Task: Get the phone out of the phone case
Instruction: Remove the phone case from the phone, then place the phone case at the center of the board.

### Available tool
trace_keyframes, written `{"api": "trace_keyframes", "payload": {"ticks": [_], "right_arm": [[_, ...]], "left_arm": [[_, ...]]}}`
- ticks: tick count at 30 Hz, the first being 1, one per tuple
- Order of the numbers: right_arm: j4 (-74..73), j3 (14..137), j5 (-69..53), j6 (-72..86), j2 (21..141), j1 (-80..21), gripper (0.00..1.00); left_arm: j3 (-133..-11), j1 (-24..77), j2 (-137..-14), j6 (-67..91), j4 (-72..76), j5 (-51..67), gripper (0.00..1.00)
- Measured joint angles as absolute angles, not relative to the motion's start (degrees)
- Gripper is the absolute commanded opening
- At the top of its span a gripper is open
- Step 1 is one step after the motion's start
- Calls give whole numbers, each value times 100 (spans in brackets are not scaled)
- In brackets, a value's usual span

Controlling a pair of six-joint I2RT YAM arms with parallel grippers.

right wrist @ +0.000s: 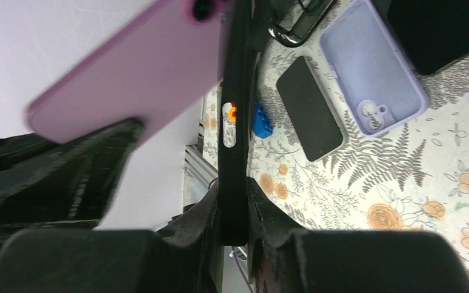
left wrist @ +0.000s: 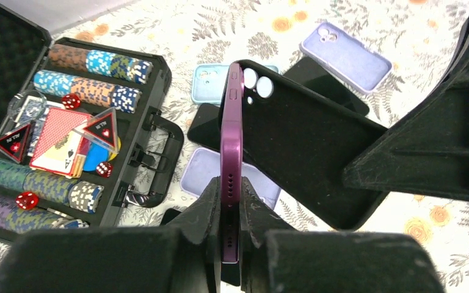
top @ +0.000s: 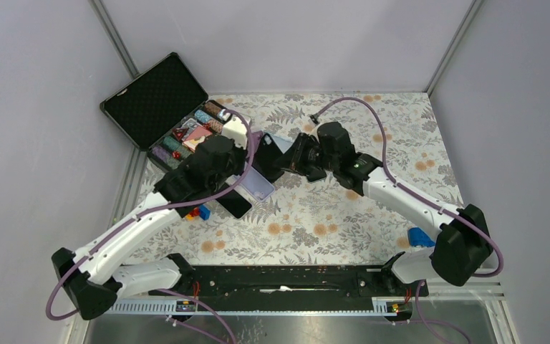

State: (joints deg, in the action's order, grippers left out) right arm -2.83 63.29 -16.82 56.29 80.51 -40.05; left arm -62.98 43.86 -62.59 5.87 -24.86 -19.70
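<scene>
Clenching the left gripper [left wrist: 231, 210] on the slim purple phone [left wrist: 232, 140], edge-on between its fingers, above the floral table [left wrist: 177, 24]. Pinching the black soft phone case [left wrist: 308, 149] in the right gripper [right wrist: 233, 204], angling away beside the phone.

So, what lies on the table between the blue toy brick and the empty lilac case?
A black phone, flat between the brick and the lilac case; the right wrist view shows it.

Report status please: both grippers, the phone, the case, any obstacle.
Left gripper shut on purple phone. Right gripper shut on black case. Phone angled out of case, camera ends close together. Nothing between them; lilac case lies on table below.
</scene>
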Motion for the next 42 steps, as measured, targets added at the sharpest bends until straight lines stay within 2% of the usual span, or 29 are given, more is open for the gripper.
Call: {"api": "trace_keyframes", "payload": {"ticks": [7,14,27,39,40,42], "right_arm": [[-364,5723,-1669,5367,7725,-3575,0],[-784,5408,-1382,4925,7367,-3262,0],[-1013,3599,-1415,4860,6600,-3070,0],[-1044,2263,-1066,5194,5500,-2486,0],[-1044,2182,-996,5242,5411,-2438,3],[-1044,2071,-908,5325,5290,-2344,16]], "left_arm": [[-6219,4329,-5459,757,-2300,-2145,0],[-6163,4322,-4984,740,-2075,-1734,0],[-6023,4329,-5341,624,-2093,-574,0],[-5940,4851,-5710,556,-2187,-862,0],[-5940,4930,-5763,548,-2217,-910,0],[-5933,5068,-5870,537,-2281,-974,0]]}}
